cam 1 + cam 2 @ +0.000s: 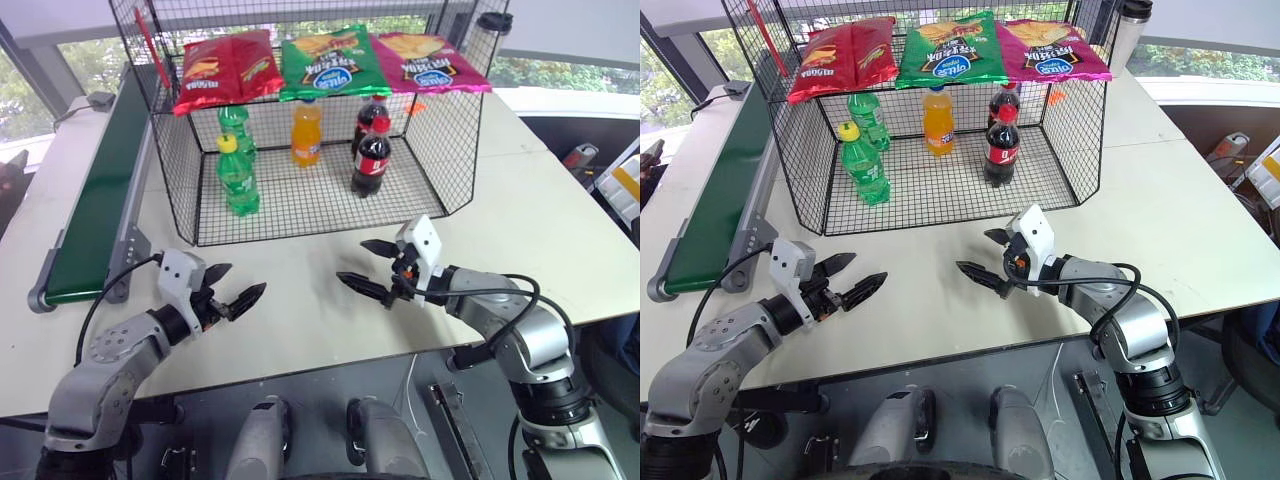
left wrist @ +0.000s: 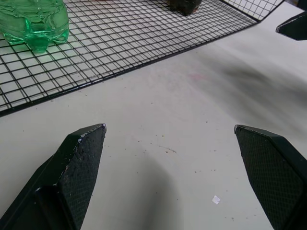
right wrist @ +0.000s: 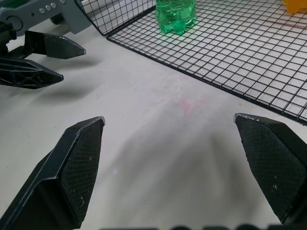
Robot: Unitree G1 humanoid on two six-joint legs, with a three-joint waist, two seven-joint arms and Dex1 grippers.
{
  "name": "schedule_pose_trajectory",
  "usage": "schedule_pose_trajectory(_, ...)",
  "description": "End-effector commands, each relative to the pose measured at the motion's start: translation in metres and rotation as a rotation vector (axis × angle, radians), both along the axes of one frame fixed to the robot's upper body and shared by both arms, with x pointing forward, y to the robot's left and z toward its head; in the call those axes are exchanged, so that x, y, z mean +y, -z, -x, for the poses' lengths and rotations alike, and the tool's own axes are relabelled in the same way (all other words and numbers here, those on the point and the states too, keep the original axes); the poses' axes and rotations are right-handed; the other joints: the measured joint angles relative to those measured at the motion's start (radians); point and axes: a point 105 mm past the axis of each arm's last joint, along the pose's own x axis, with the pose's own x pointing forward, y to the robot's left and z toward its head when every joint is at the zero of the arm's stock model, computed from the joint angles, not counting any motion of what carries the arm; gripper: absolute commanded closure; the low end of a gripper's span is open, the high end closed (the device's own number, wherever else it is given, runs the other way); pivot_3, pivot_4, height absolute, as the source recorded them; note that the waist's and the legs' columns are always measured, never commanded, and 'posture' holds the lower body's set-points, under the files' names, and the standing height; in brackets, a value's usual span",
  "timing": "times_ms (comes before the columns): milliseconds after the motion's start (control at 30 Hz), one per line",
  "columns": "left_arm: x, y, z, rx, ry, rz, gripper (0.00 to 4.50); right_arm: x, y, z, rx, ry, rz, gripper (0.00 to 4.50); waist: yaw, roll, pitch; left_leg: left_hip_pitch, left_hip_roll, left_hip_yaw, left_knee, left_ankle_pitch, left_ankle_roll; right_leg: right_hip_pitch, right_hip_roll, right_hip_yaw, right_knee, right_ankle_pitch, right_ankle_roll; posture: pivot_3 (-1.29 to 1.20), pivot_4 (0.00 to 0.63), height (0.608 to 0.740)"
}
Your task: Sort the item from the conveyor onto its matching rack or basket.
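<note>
A: Where is the orange soda bottle [image 1: 306, 131]?
B: Upright in the black wire basket [image 1: 445, 160], behind mesh; its cap is just under the green chip bag [image 1: 330, 62].
A: The grippers?
B: Left gripper [image 1: 238, 291] and right gripper [image 1: 372, 268] hover over the table [image 1: 300, 300], jaws wide, empty. The conveyor [image 1: 95, 210] is cut off at the far end.

A dark green conveyor [image 1: 95, 200] was seen along the pale tabletop [image 1: 540, 230] edge; a black grid-patterned basket [image 1: 300, 200] was topped by red, green and magenta chip bags [image 1: 330, 62].
</note>
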Motion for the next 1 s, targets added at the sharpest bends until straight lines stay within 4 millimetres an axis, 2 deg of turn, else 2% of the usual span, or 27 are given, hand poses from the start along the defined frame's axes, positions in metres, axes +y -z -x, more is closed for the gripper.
schedule_pose_trajectory(33, -0.007, -0.015, 0.004, -0.072, 0.036, -0.014, 0.0, 0.005, -0.011, 0.005, -0.044, -0.029, -0.01, 0.02, 0.0, 0.0, 0.0, 0.0, 0.0, 0.0, 0.0, 0.0, 0.0, 0.0, 0.0, 0.0, 0.0, 0.0, 0.0, 0.0, 0.15, 0.739)
schedule_pose_trajectory(400, -0.011, -0.024, 0.001, -0.078, 0.014, -0.032, 0.0, 0.005, -0.011, 0.005, -0.045, -0.03, -0.01, 0.02, 0.0, 0.0, 0.0, 0.0, 0.0, 0.0, 0.0, 0.0, 0.0, 0.0, -0.001, 0.0, -0.001, 0.0, 0.0, 0.0, 0.15, 0.739)
schedule_pose_trajectory(1000, -0.018, -0.024, 0.001, -0.075, 0.011, -0.032, 0.0, 0.008, -0.014, 0.006, -0.054, -0.035, -0.014, 0.02, 0.0, 0.0, 0.0, 0.0, 0.0, 0.0, 0.0, 0.0, 0.0, 0.0, 0.0, 0.0, -0.001, 0.0, 0.0, 0.0, 0.15, 0.739)
